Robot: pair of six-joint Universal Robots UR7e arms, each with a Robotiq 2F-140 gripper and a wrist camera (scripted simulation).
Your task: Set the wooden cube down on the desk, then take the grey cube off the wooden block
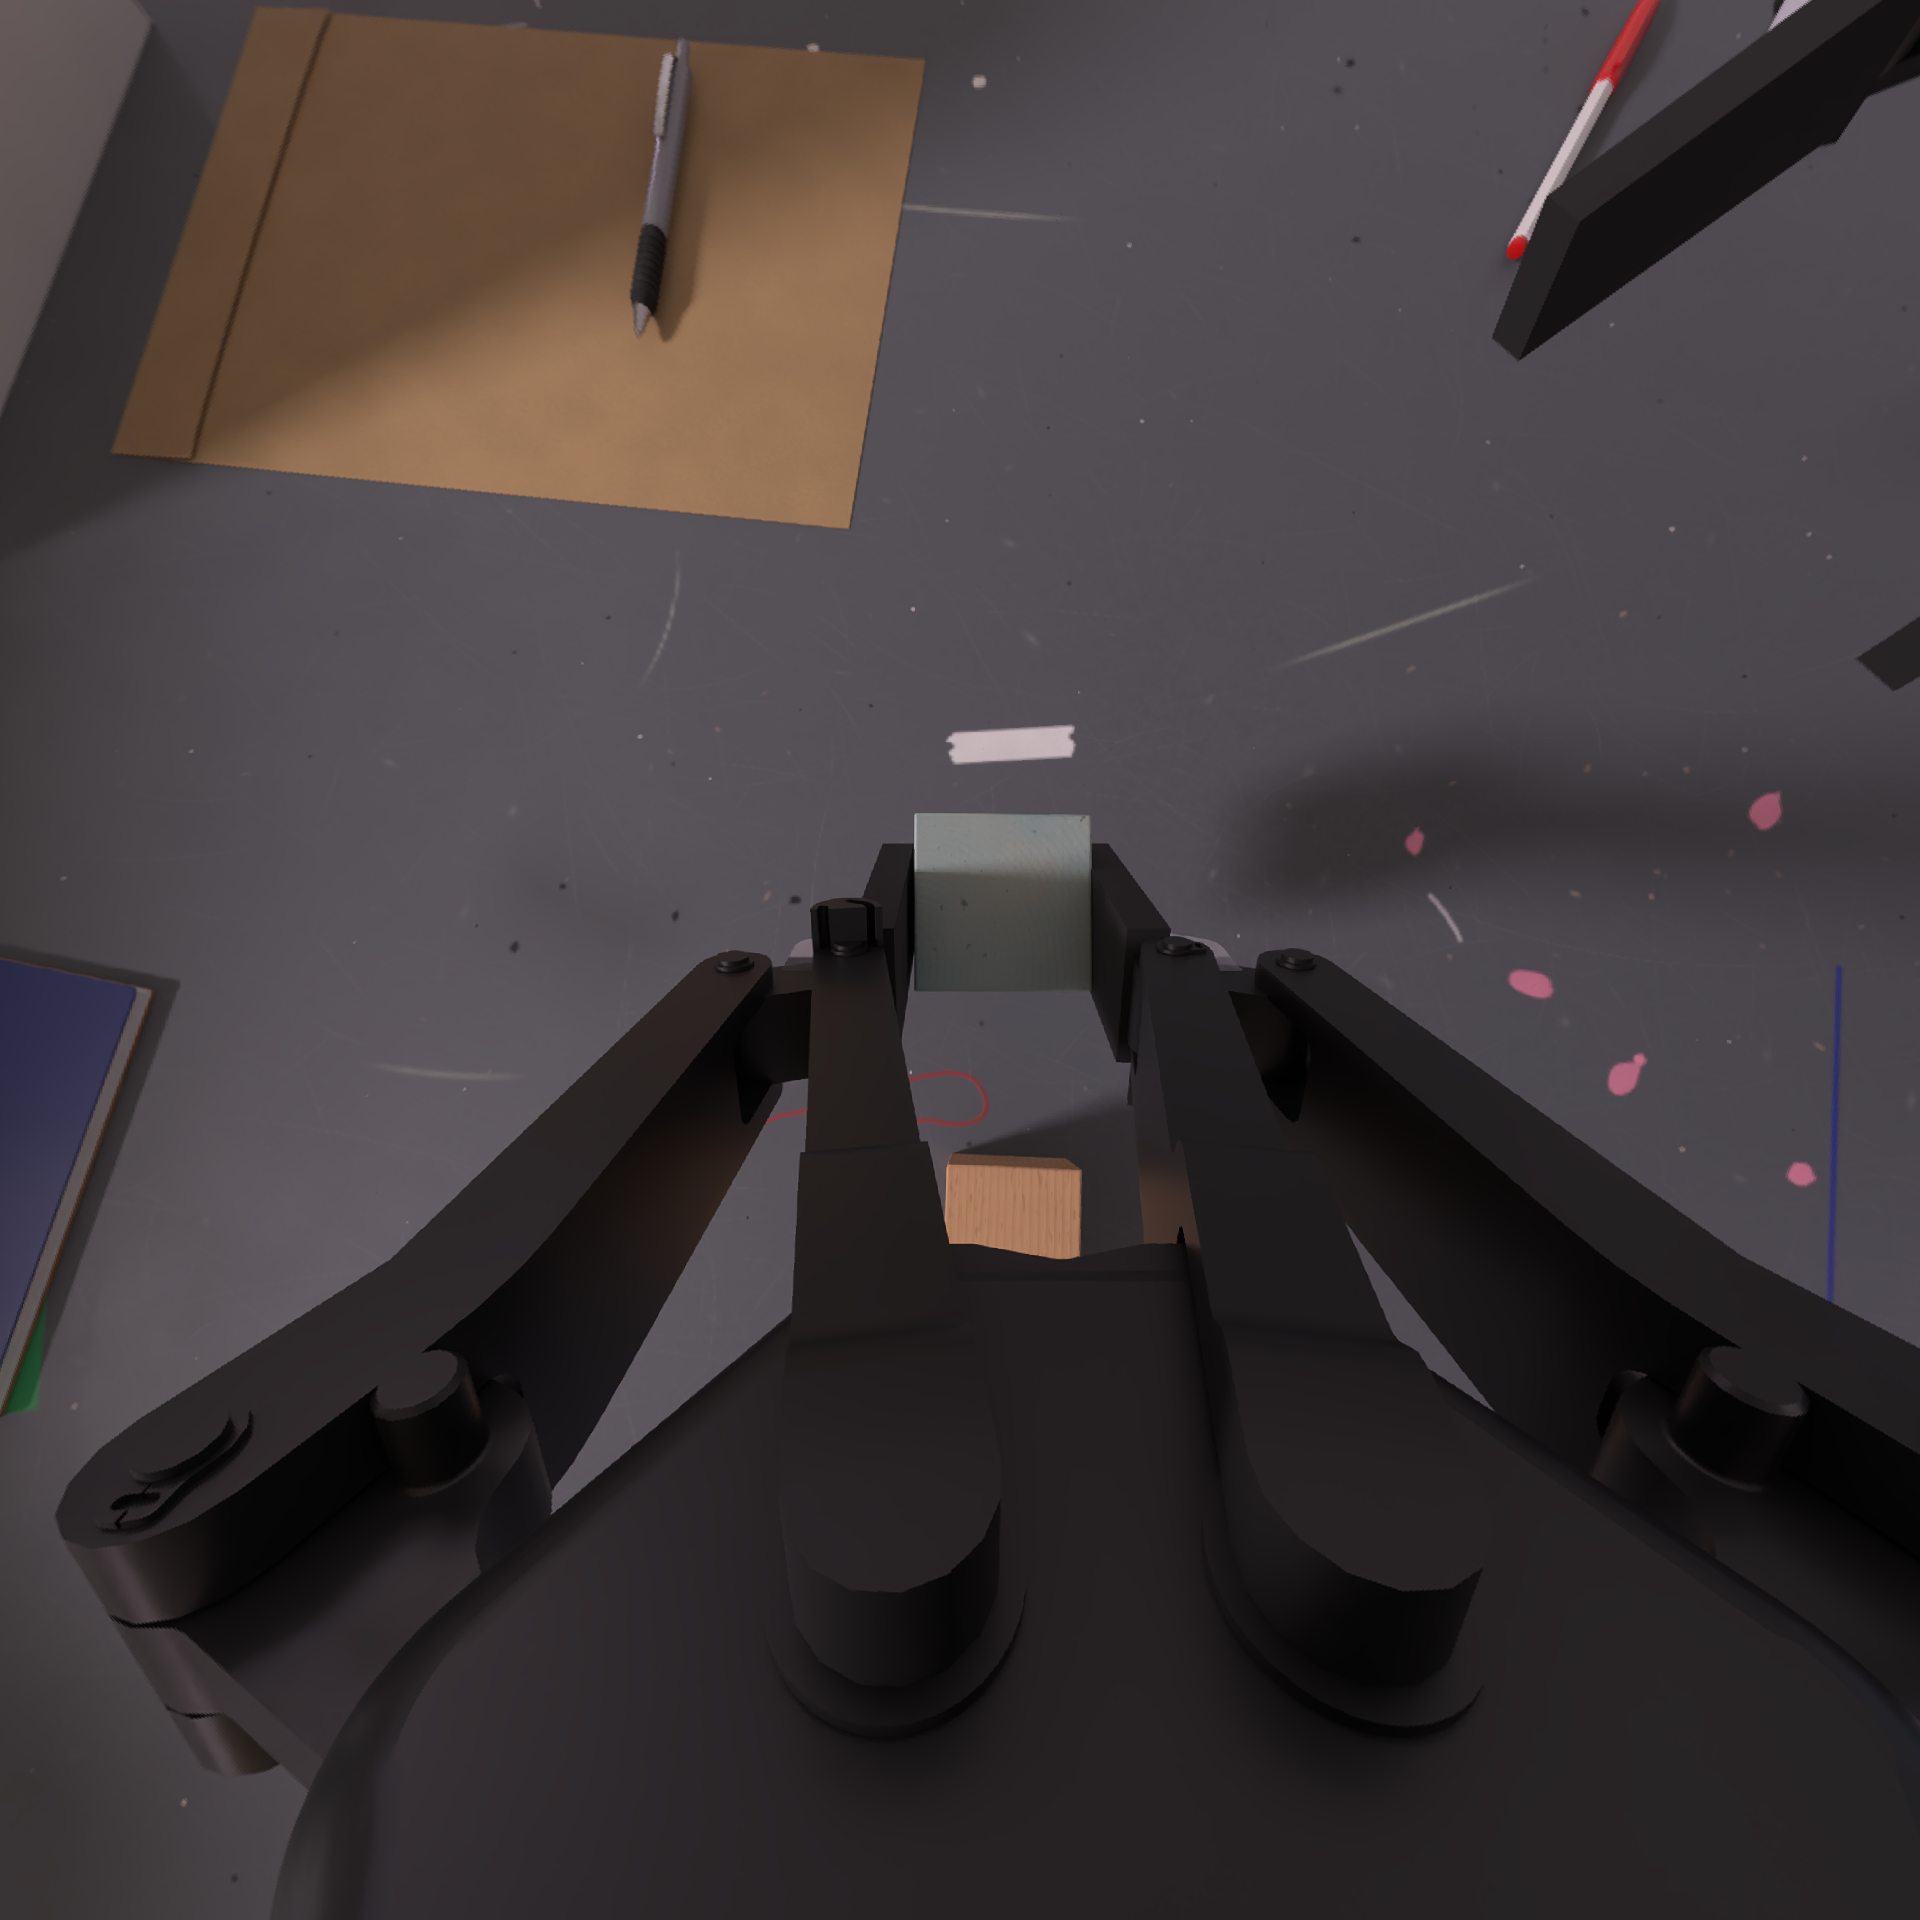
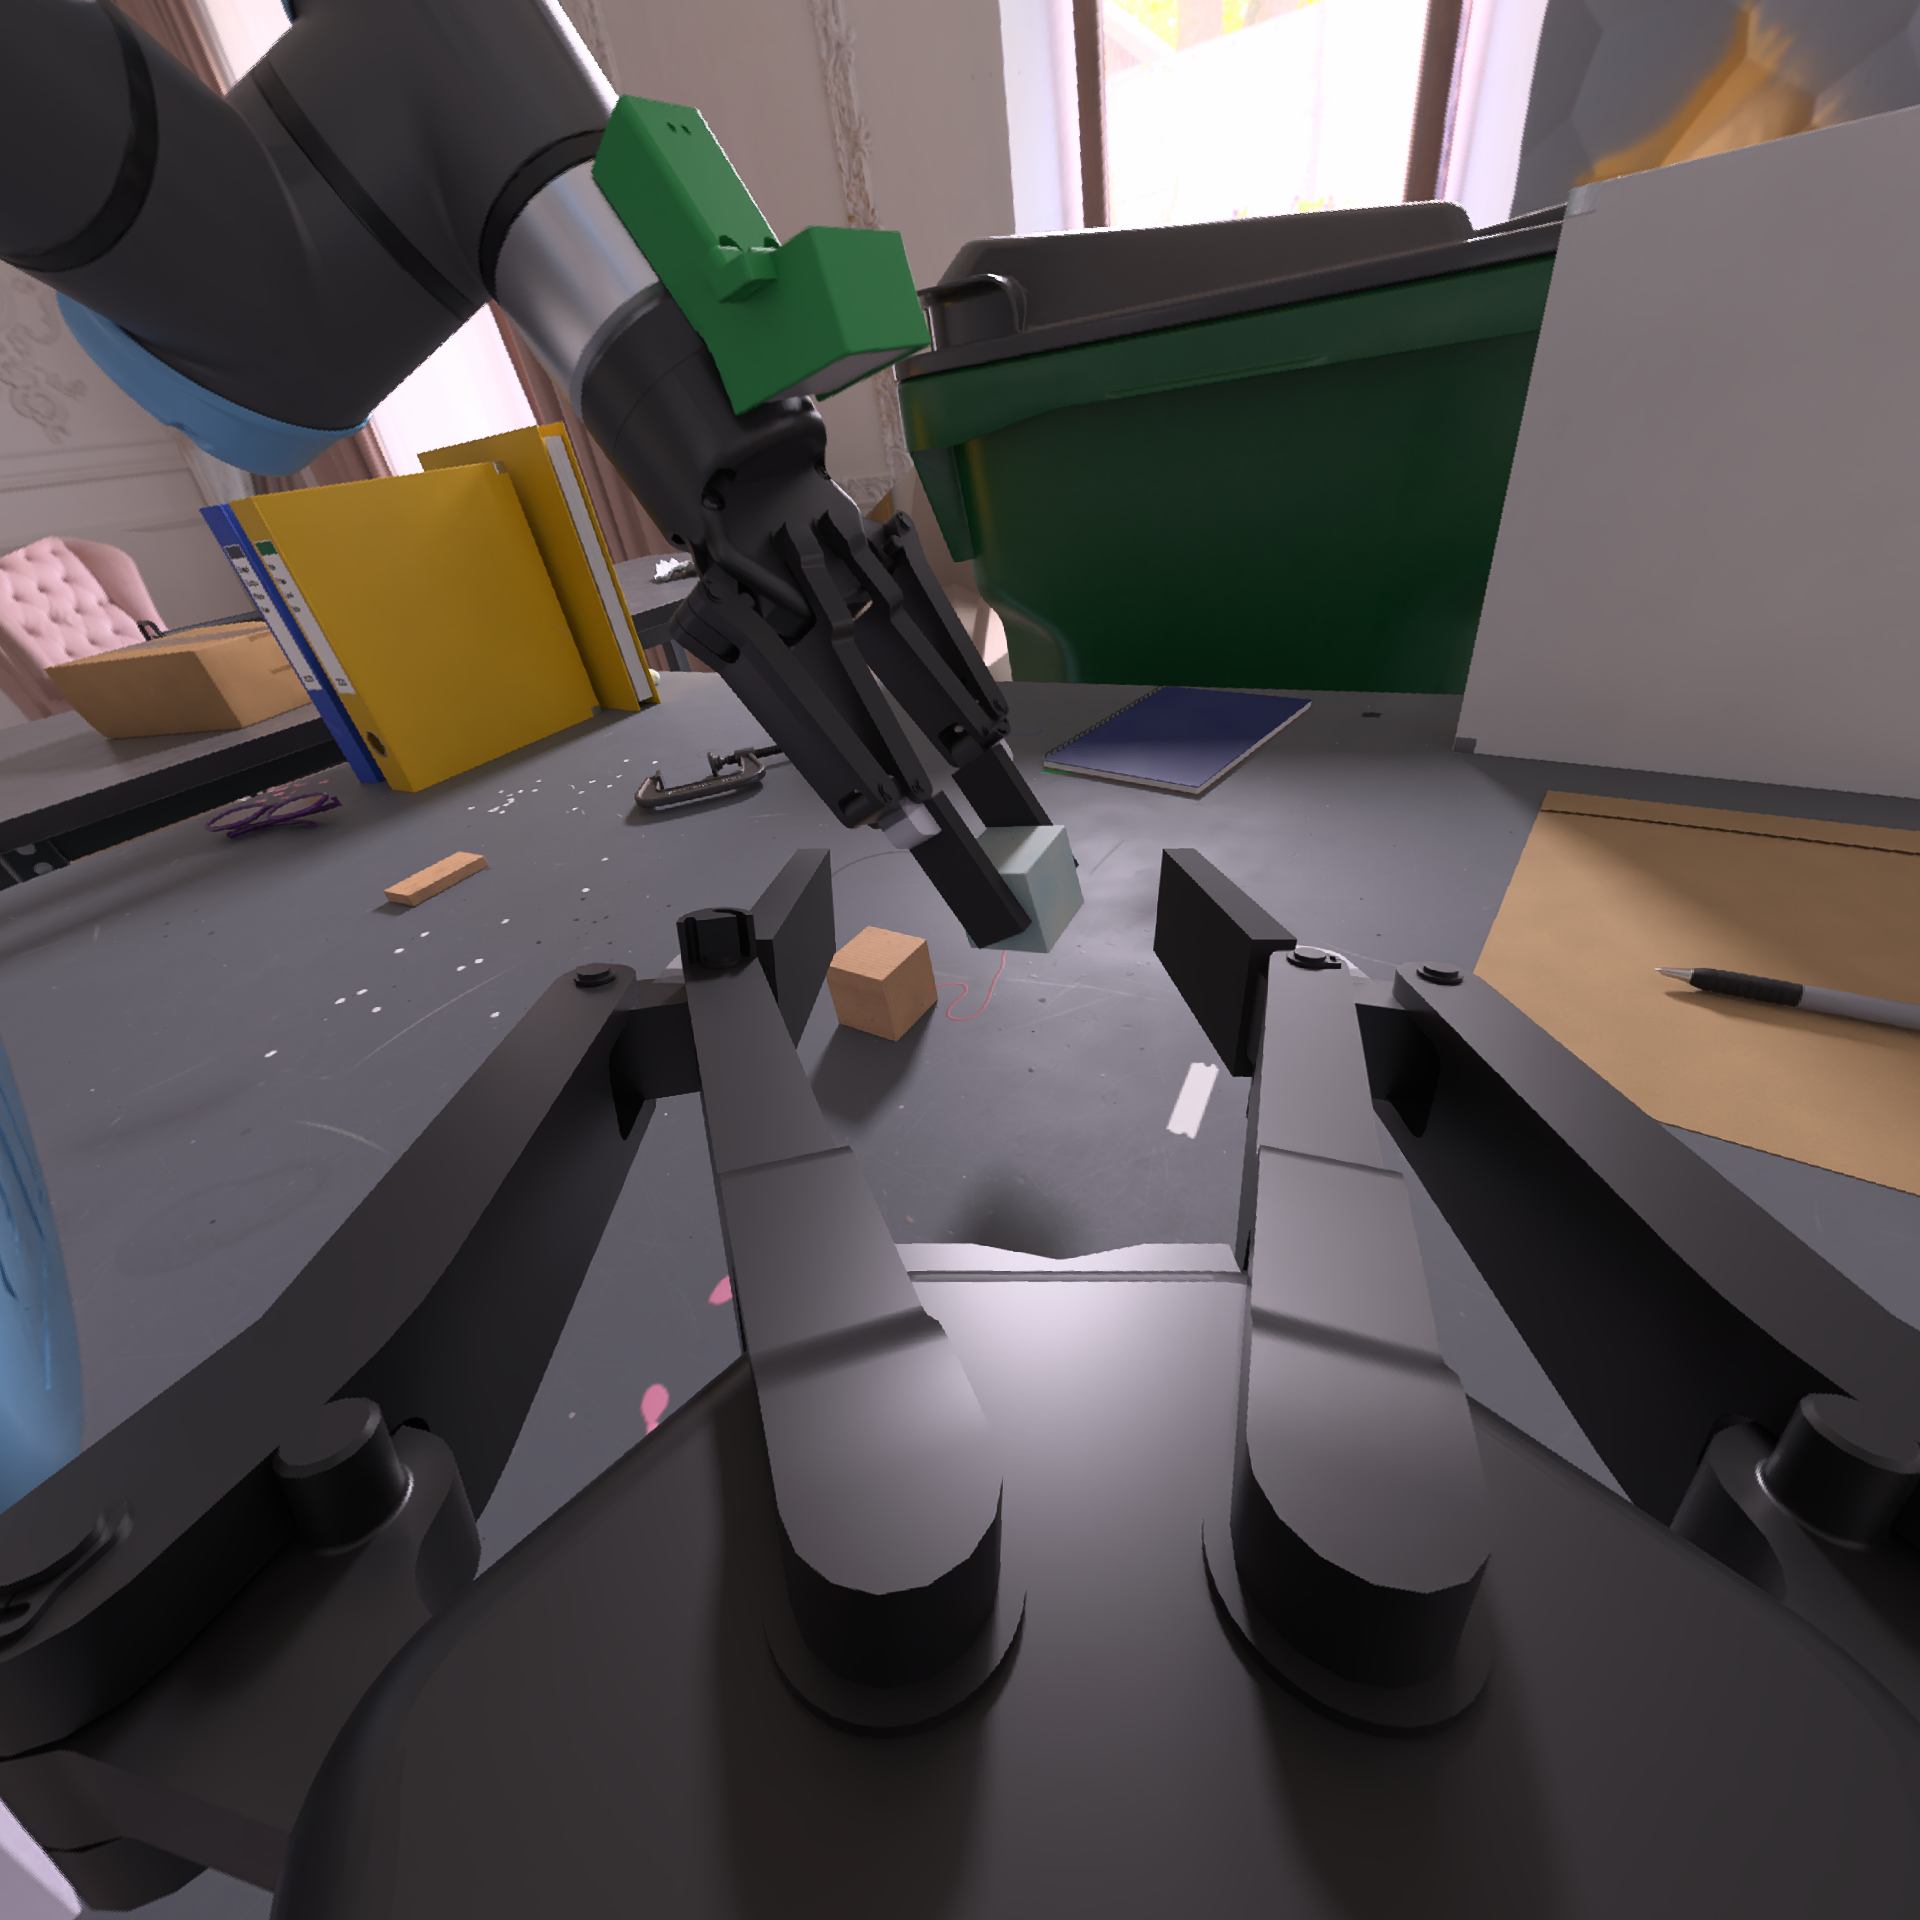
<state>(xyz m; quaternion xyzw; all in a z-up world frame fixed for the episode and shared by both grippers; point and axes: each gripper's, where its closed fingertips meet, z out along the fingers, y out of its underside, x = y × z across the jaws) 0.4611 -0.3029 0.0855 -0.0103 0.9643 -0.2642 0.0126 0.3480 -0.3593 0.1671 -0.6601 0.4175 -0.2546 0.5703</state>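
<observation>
The pale grey cube is clamped in the left gripper. Only the right wrist view shows the whole light wooden cube resting on the dark grey desk; the right gripper gapes wide, holding nothing.

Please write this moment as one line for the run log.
left tool: shut on pale grey cube, lifted | light wooden cube: on dark grey desk | right tool: open, empty

From above, the left gripper's own fingers cover 2 side faces of the grey cube, and its palm hides the near part of the wooden cube. The blue notebook runs off the picture's left edge. On the bench, the purple thing beside the binders is too small to identify.
</observation>
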